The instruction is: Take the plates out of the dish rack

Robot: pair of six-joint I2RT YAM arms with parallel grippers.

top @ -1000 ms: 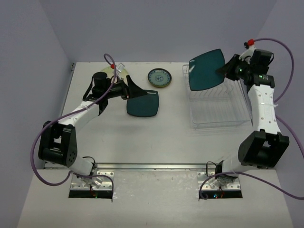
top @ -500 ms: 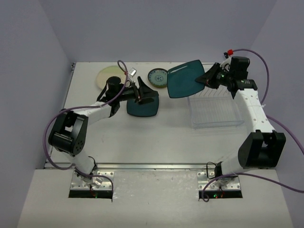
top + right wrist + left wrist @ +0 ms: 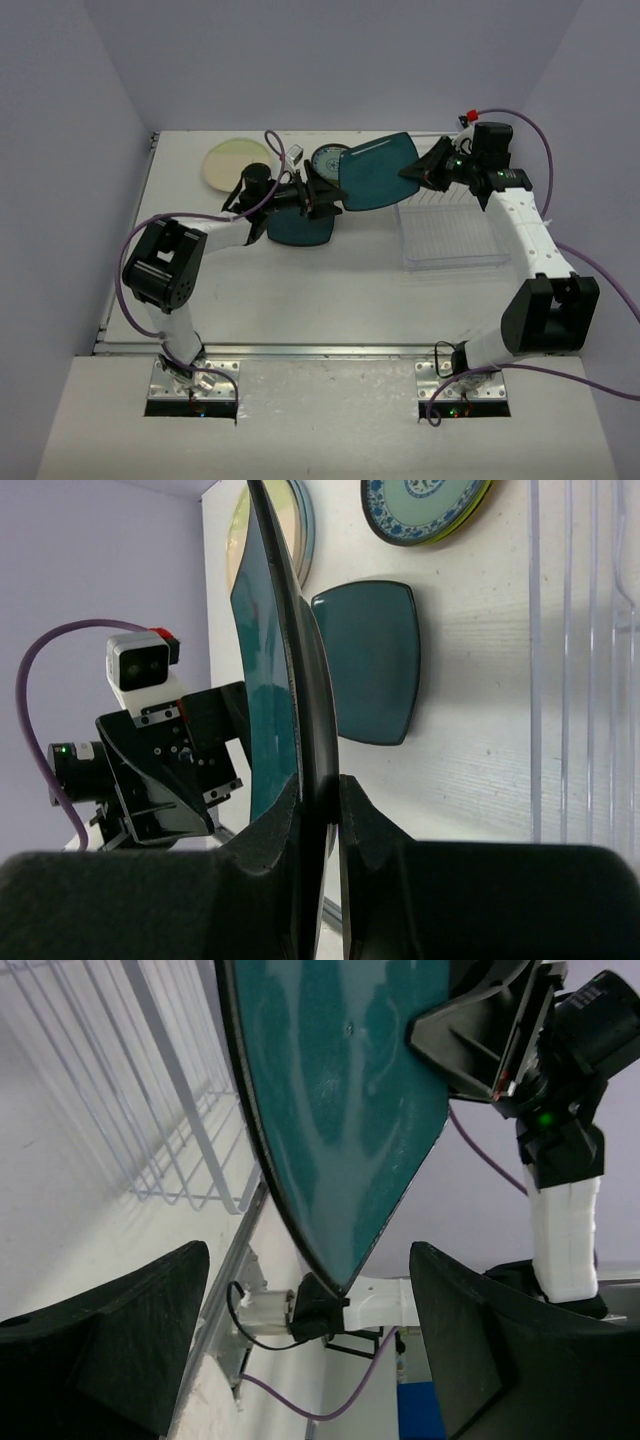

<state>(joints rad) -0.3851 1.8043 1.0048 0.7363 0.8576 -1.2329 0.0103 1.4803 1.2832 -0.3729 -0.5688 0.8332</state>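
Dish rack (image 3: 452, 238) nearest, right side of worktop (image 3: 300, 290); no plates visible in it. Left of it, a flat teal plate (image 3: 298, 228) lies on the worktop.

Just beyond, left fingers (image 3: 120, 1350) are spread wide, straddling one edge of the dark-teal plate (image 3: 375, 172), not touching. Right fingers (image 3: 262, 875) pinch that plate's rim, carrying it airborne and on edge.

Farthest: patterned plate (image 3: 325, 160) and cream plate (image 3: 232, 163), both set down.

Risk: mid-air handover. If the right fingers let go before the left fingers bite firmly, the plate likely pivots or drops onto the plates below.
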